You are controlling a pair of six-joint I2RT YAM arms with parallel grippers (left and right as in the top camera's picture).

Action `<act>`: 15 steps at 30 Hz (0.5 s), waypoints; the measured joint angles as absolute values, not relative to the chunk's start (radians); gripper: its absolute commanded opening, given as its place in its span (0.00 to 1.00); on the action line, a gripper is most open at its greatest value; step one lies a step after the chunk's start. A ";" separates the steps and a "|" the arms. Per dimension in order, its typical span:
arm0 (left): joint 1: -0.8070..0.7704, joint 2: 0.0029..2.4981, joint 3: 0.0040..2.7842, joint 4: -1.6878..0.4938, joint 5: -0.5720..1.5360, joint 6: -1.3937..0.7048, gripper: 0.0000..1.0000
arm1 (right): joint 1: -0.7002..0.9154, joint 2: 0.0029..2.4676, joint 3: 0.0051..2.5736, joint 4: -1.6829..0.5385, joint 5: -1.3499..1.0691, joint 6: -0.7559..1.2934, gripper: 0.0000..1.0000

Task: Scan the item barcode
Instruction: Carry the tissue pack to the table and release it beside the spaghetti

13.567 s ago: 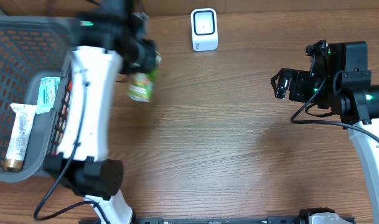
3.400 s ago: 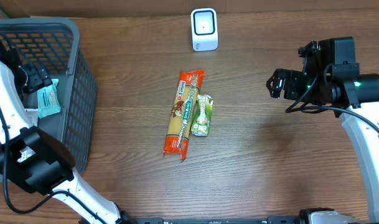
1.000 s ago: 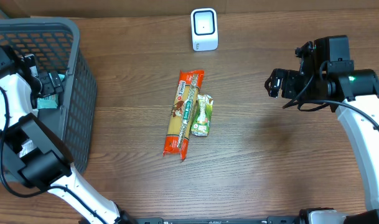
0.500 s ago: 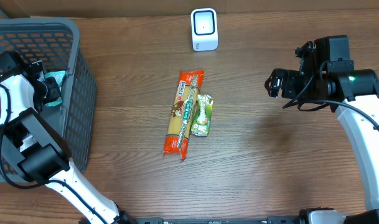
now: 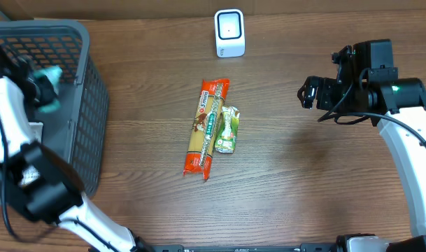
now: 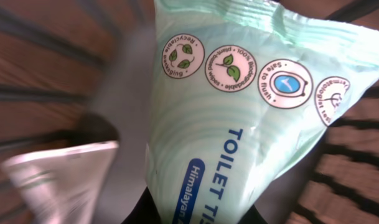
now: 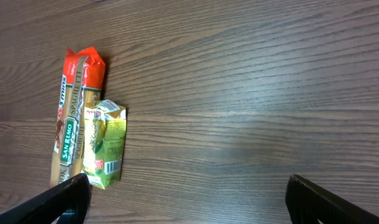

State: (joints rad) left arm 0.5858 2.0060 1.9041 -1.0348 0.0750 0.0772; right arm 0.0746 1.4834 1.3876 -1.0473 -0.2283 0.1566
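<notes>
Where the left wrist view looks closest, a pale green pack printed TOILET fills most of the frame. Its lower edge is pinched between the dark fingers of the left gripper, whose jaws are drawn narrow on it. In the overhead view that gripper and the pack are blurred, at the upper left of the frame within the outline of the grey basket. At mid frame a spaghetti packet lies lengthwise on the wooden table, with a small green carton touching its right side. Well apart from them, at the right of the frame, the right gripper hovers with its jaws spread wide and nothing between them. Its wrist view shows one fingertip in each lower corner, bare wood between them, and both packets at the left. Farthest off, at the top centre of the overhead frame, stands the white scanner.
</notes>
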 measured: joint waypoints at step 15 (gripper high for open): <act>0.078 1.560 1.848 -1.302 0.323 -0.023 0.04 | 0.075 1.484 1.388 -1.040 -0.228 0.157 1.00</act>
State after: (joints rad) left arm 0.0780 1.5597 1.8484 -1.3018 0.3233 -0.0235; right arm 0.0746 1.4841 1.3876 -1.0401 -0.2283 0.1566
